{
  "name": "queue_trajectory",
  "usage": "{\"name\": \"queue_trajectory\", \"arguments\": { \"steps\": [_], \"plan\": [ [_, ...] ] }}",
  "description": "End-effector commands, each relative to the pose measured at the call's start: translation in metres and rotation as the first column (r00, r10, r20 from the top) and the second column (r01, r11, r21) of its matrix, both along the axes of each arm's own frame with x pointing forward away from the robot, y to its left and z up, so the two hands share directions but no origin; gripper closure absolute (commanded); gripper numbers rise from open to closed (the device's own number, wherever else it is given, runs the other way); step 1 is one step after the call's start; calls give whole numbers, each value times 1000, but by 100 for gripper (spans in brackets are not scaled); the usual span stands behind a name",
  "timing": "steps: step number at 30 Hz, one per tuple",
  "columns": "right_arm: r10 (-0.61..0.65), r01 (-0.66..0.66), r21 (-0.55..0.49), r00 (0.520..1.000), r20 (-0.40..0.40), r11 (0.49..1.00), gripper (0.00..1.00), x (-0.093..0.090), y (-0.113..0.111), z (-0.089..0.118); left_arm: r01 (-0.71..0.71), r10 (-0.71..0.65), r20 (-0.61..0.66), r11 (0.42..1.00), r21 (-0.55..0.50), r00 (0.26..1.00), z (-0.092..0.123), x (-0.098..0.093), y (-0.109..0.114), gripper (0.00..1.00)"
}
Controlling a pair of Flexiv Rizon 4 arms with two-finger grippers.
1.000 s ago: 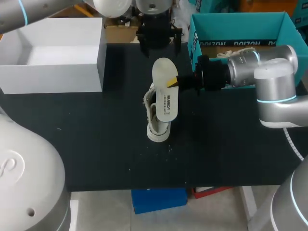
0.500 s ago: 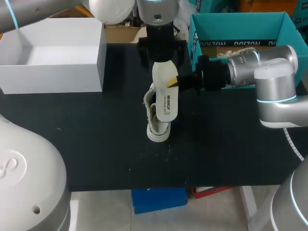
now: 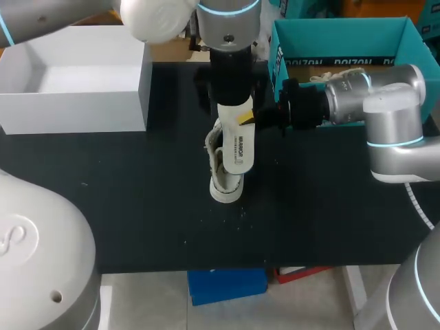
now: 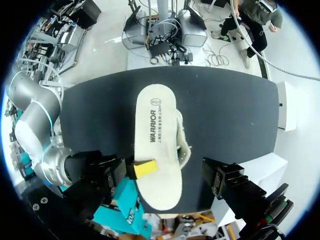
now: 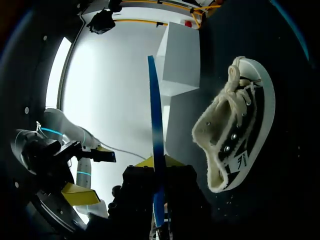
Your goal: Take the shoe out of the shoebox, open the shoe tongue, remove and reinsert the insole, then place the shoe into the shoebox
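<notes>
- Over mid-table, the insole is in the air, directly above the shoe and clear of it.
- Your right gripper is clamped on one long edge of the insole. One yellow fingertip lies flat on its top face, and the right wrist view shows the insole edge-on between the tips.
- Your left gripper sits above the insole's far end with its fingers spread and gripping nothing. The left wrist view shows no contact.
- The shoe rests on the table with loose laces and a frayed, open collar. It stands upright on its sole.
- Insole handling, as a judgement: it is light, thin and bendy. It reads straight in the edge pinch, so it has some stiffness, but expect it to flex and pivot when pushed.
- Where to grip the insole: hold one end across the width and feed the other end into the shoe first. A side pinch will buckle it.
- Shoe handling, as a judgement: it is light, and the soft canvas upper will collapse under pressure. The rubber sole is the stiff, grippy part.
- Where to grip the shoe: pin it at the heel or sole rim. Don't hold it by the collar or laces.
</notes>
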State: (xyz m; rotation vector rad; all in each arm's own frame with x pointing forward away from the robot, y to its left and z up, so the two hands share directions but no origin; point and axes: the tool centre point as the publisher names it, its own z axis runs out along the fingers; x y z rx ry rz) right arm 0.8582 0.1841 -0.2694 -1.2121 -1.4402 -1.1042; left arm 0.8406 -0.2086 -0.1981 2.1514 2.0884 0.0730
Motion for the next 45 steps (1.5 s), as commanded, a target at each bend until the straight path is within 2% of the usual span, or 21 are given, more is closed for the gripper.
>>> {"name": "queue_trajectory", "arguments": {
  "steps": [1,5,9,10,11,12,14,17,37,40,42,44,45],
  "plan": [
    [-1,1,-2,1000,-1,1000,100,0,1,0,-8,8,19,1000,-9,1000,0,-14,3,0],
    [-1,1,-2,1000,-1,1000,100,0,1,0,-13,13,30,1000,-11,999,-1,-25,1,0],
    [-1,1,-2,1000,-1,1000,100,0,1,0,-14,16,32,997,-78,999,6,-31,5,0],
    [-1,1,-2,1000,-1,1000,100,0,1,0,-1,4,27,992,-130,1000,8,-32,6,0],
    [-1,1,-2,1000,-1,1000,100,0,1,0,33,-37,-10,965,-260,999,12,-34,9,0],
    [-1,1,-2,1000,-1,1000,100,0,1,0,53,-64,-20,938,-344,998,15,-35,14,0],
    [-1,1,-2,1000,-1,1000,100,0,1,0,70,-85,-18,905,-420,996,16,-38,18,0],
    [-1,1,-2,1000,-1,1000,100,0,1,0,83,-133,-48,822,-563,990,15,-44,25,0],
    [-1,1,-2,1000,-1,1000,100,0,1,0,83,-133,-48,822,-563,990,15,-44,25,0],
    [-1,1,-2,1000,-1,1000,100,0,1,0,135,-197,-8,700,-701,980,5,-50,28,0],
    [-1,1,-2,1000,-1,1000,100,0,1,0,150,-186,40,629,-763,982,3,-51,33,0],
    [-1,1,-2,1000,-1,1000,100,0,1,0,187,-215,86,509,-840,973,1,-57,38,0],
    [-1,1,-2,1000,-1,1000,100,0,1,0,187,-215,86,509,-840,973,1,-57,38,0]
  ]
}}
